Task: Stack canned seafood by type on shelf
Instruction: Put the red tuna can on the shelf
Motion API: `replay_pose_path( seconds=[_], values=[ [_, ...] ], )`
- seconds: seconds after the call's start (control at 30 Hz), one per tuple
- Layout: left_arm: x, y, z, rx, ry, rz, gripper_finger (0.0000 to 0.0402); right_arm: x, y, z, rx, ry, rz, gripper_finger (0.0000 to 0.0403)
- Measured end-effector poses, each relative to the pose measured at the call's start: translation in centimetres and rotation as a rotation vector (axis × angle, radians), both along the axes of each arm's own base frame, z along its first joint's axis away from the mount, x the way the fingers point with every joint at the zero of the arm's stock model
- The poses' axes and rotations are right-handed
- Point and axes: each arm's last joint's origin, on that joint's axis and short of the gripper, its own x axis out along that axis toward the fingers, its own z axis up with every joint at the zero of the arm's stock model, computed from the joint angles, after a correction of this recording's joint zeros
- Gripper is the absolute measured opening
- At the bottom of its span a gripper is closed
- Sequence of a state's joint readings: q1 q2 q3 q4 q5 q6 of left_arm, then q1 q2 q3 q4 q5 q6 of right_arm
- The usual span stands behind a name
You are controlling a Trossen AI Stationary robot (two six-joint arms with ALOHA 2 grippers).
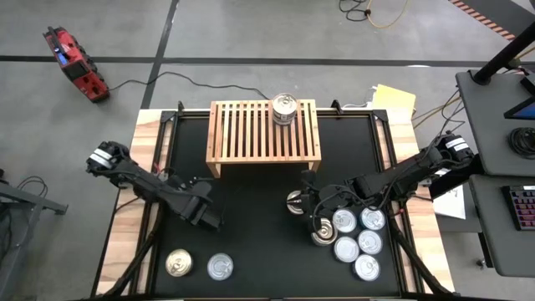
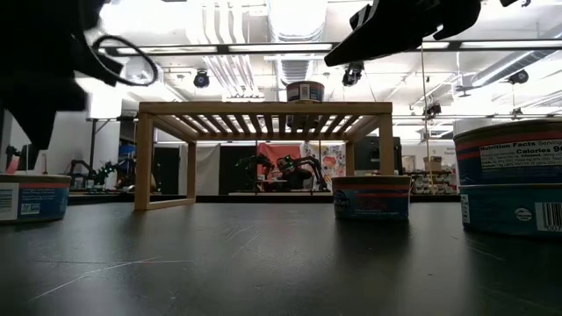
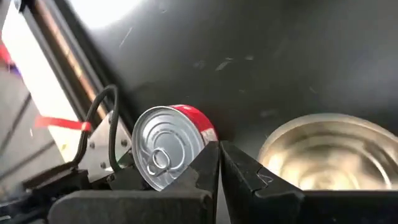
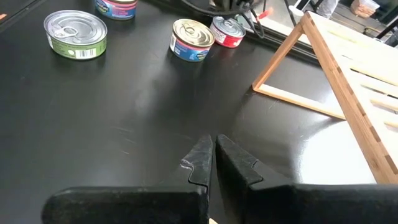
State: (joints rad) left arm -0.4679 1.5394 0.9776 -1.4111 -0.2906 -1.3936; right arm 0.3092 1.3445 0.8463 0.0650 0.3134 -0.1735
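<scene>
The light-wood shelf stands at the table's far middle, with one can on its slatted top near the right end. More cans stand on the black mat. A gold-lidded one and a silver-lidded one are at the near left, and several are clustered at the near right. My left gripper hovers shut and pointing down farther back than the near-left pair, above a red-labelled can and a gold-lidded can. My right gripper hangs shut over bare mat, with the shelf beside it.
A can stands close under the right arm's tip, with a gold-lidded one beside it. At the right of the low view two cans stand one on the other. Wooden strips edge the mat. Bare mat lies between the two groups.
</scene>
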Motion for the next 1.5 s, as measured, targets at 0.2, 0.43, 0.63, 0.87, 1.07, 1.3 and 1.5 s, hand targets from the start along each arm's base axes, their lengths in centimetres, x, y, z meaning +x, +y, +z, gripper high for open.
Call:
replay_pose_path(
  seconds=[0.2, 0.43, 0.63, 0.87, 1.07, 1.3, 1.5],
  values=[
    [0.3, 2.0, -0.6, -0.005, 0.018, 0.141, 0.0, -0.1, 0.0, -0.2, 0.005, 0.005, -0.003, 0.0013],
    [-0.6, 3.2, -2.0, 0.002, 0.071, 0.226, 0.0, -0.4, -0.1, -1.1, 0.024, 0.03, -0.017, 0.0013],
    [-1.5, 3.4, -3.6, -0.038, 0.104, 0.276, 0.0, -0.6, -0.2, -1.4, 0.025, 0.039, -0.021, 0.0013],
    [-1.8, 3.4, -4.9, -0.076, 0.082, 0.222, 0.0, -0.5, -0.2, -1.4, 0.025, 0.037, -0.022, 0.0013],
    [-1.2, 3.3, -4.8, -0.111, 0.059, 0.169, 0.0, -0.5, -0.2, -1.3, 0.026, 0.03, -0.021, 0.0013],
    [1.0, 2.5, -3.8, -0.195, -0.056, 0.063, 0.0, -0.5, -0.1, -1.2, 0.028, 0.019, -0.019, 0.0013],
    [2.8, 1.9, -3.3, -0.265, -0.177, -0.052, 0.0, -0.5, -0.1, -1.2, 0.028, 0.018, -0.019, 0.0013]
  ],
)
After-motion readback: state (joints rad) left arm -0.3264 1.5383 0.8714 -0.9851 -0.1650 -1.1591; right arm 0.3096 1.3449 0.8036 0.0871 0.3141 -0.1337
